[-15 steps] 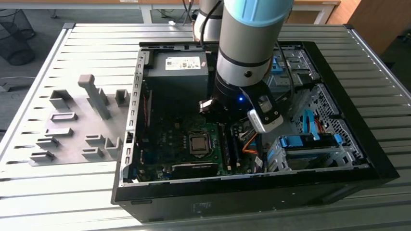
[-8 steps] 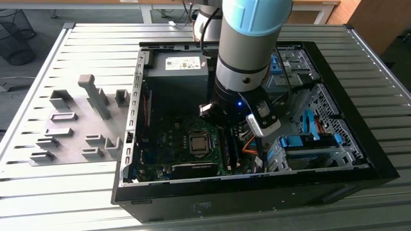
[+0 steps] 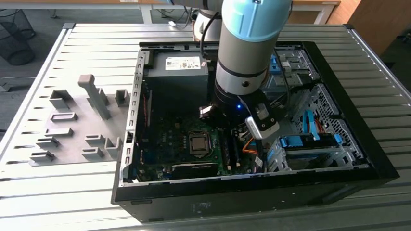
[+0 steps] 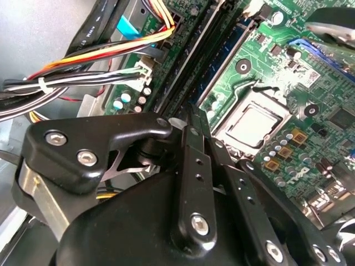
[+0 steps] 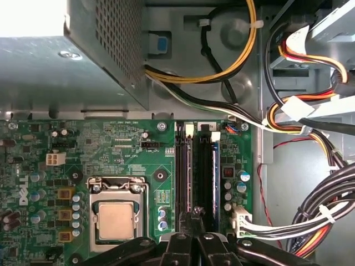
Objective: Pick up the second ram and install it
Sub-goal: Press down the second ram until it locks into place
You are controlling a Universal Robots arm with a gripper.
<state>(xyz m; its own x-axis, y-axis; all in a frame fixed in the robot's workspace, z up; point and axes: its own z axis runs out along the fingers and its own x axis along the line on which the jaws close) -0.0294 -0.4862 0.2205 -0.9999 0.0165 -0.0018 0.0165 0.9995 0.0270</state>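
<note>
Arm is down inside the open computer case, over the motherboard. In the second wrist view the gripper looks pinched closed, with nothing visible between the tips. The second ram appears to stand on edge in one of the black slots beside the processor socket. The gripper tips hover just beside its near end; can't tell if they touch. My read: the stick is light, stiff, thin and fragile. Grip its flat faces near the top edge, away from the contacts.

The DELL print on the motherboard reads clearly.
</note>
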